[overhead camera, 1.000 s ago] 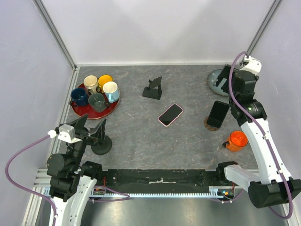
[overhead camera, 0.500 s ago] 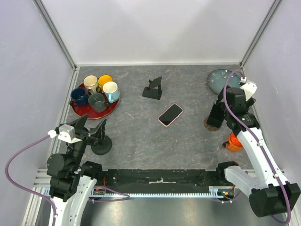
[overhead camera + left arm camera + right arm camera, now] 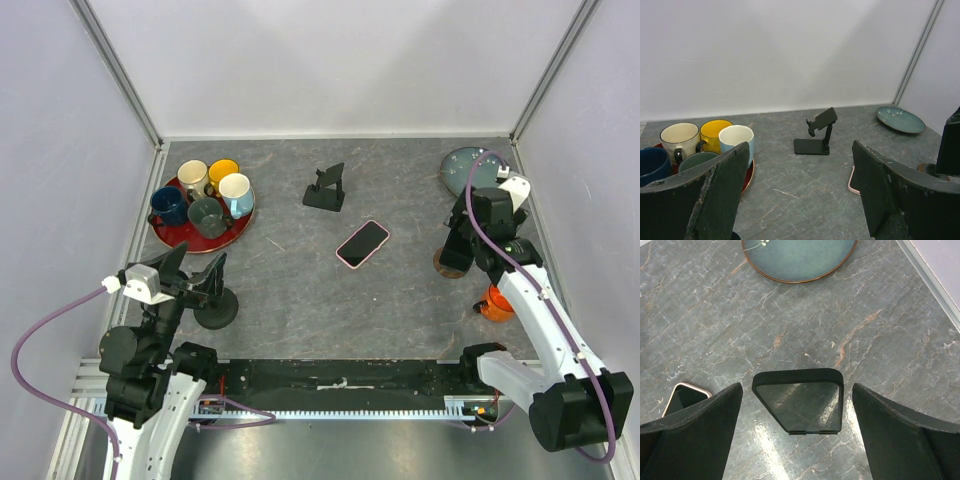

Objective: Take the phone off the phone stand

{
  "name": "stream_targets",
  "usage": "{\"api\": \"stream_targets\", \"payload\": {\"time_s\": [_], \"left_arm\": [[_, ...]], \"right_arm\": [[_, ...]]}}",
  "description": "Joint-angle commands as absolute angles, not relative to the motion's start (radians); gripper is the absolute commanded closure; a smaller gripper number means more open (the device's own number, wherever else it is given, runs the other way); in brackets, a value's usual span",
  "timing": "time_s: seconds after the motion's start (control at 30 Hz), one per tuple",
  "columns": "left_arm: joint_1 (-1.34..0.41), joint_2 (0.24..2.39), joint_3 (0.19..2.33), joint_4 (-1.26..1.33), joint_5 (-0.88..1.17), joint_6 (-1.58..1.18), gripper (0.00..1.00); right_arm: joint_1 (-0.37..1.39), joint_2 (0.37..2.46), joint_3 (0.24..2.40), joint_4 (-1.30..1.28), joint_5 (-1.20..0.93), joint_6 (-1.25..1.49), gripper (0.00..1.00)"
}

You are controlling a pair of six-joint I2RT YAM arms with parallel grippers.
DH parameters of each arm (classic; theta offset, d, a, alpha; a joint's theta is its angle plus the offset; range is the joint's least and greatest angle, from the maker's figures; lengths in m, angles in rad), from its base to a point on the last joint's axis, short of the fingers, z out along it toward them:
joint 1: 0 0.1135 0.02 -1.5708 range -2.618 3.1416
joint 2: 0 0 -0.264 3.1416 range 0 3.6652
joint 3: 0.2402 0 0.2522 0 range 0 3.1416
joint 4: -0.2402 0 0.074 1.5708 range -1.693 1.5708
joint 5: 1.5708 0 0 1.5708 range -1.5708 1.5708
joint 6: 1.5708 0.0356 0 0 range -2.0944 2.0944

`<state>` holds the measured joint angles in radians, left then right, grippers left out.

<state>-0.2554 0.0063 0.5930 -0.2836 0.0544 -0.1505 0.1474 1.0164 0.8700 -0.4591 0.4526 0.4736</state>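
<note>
status, near end first: left pincer sits at the near edge of the bench, spread, holding nothing, not in play here. orange cup is just to the near side of the work spot. right pincer hangs over the dark phone. its fingers are spread wide, one each side of the top edge, with a gap showing on both sides and no contact i can see. the phone leans in its stand, of which only the brown round foot shows from above. my read: approach looks about done, grasp not made, phone not lifted. left to do: drop a little, pinch the phone by its side edges, draw it up and out, set it down. further out: pink-cased phone flat on the bench, well apart, then an empty black stand. mugs on a red tray far left, teal plate far right.
</note>
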Motion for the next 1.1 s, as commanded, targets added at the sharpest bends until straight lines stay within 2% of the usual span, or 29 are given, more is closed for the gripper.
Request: {"api": "stream_targets", "payload": {"time_s": [0.0,0.13,0.3,0.67,0.77,1.0,1.07], "left_arm": [[-0.259,-0.089,0.597,-0.276,0.052,-0.121,0.1],[-0.259,-0.089,0.595,-0.276,0.052,-0.121,0.1],[-0.261,-0.089,0.597,-0.278,0.054,-0.121,0.1],[-0.262,-0.089,0.597,-0.279,0.055,-0.121,0.1],[-0.264,-0.089,0.597,-0.279,0.055,-0.121,0.1],[-0.264,-0.089,0.598,-0.278,0.057,-0.121,0.1],[-0.262,-0.089,0.597,-0.279,0.057,-0.121,0.1]], "right_arm": [[0.146,1.029,0.859,-0.402,0.446,0.463,0.02],[0.147,1.037,0.844,-0.396,0.518,0.468,0.02],[0.146,1.055,0.819,-0.371,0.5,0.463,0.02],[0.147,1.069,0.815,-0.364,0.462,0.443,0.15],[0.146,1.068,0.815,-0.367,0.46,0.439,0.21],[0.147,1.028,0.842,-0.383,0.456,0.413,0.44],[0.147,1.011,0.854,-0.387,0.449,0.41,0.47]]}}
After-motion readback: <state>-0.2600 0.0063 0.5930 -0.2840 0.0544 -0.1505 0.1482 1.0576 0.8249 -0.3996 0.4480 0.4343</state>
